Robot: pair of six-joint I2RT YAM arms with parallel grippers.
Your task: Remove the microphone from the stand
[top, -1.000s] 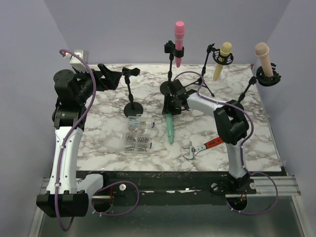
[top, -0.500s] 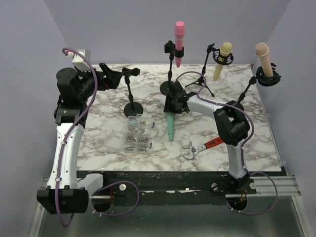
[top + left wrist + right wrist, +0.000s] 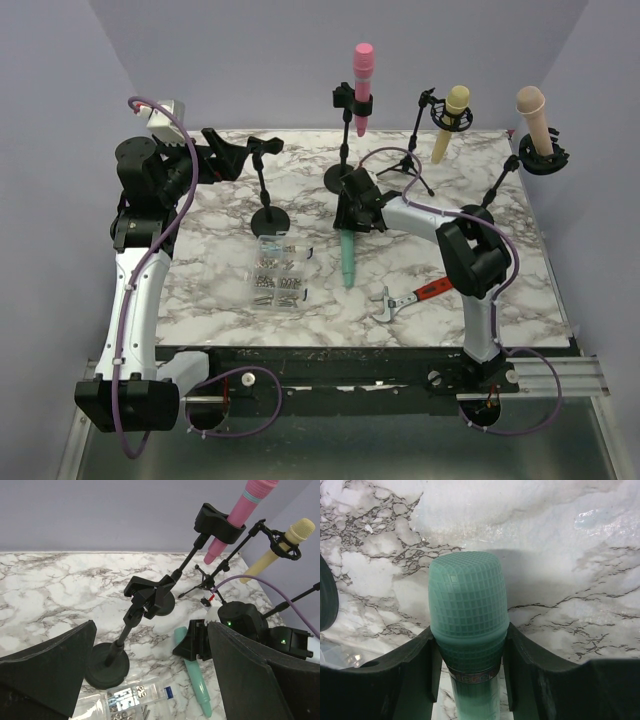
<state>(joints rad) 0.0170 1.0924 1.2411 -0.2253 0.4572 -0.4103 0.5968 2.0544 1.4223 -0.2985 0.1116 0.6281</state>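
Two grippers: the right gripper, centre frame, clamps the teal microphone by its head; the left gripper, upper left, gapes wide.

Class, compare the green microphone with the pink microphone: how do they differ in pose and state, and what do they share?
The green microphone lies low along the table; the pink microphone stands upright, head up. The green microphone's head is gripped in the right claw; the pink microphone sits clipped in a stand, with no claw on it. Both are slim handheld microphones.
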